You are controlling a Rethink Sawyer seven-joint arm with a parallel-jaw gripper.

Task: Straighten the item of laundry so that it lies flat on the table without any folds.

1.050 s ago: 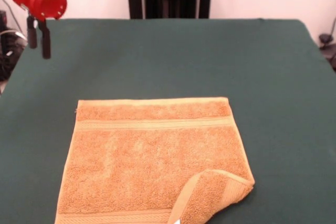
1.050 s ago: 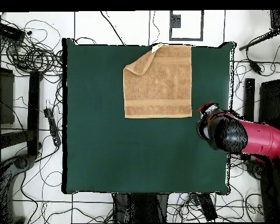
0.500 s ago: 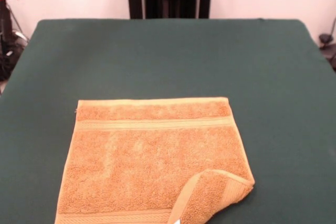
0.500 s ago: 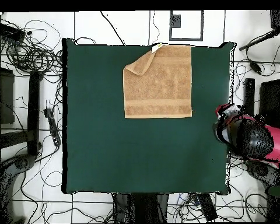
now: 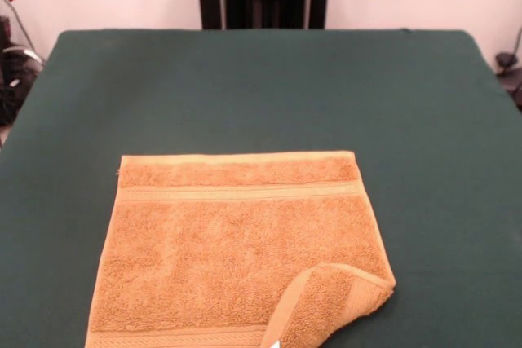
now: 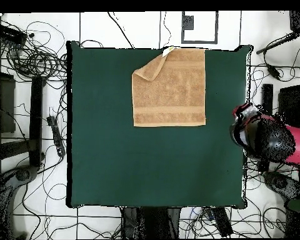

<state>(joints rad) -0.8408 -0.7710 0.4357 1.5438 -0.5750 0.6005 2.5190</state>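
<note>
Since a second ago, arm (image 6: pixel 274 142) retreats off table (image 6: pixel 146 169)'s right edge; towel (image 6: pixel 170 87) unmoved.
Towel lies top centre, one corner folded over, well left of gripper (image 6: pixel 240 128); its fingers' state can't be told.

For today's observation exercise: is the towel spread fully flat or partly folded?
Partly folded. The towel lies mostly flat on the table, but one corner is turned over onto it.

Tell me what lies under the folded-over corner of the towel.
Under the folded corner lies more of the same towel: the flap rests on the towel's own surface, its white tag showing at the tip. Whatever sits beneath the flap is covered, as is the table below.
</note>
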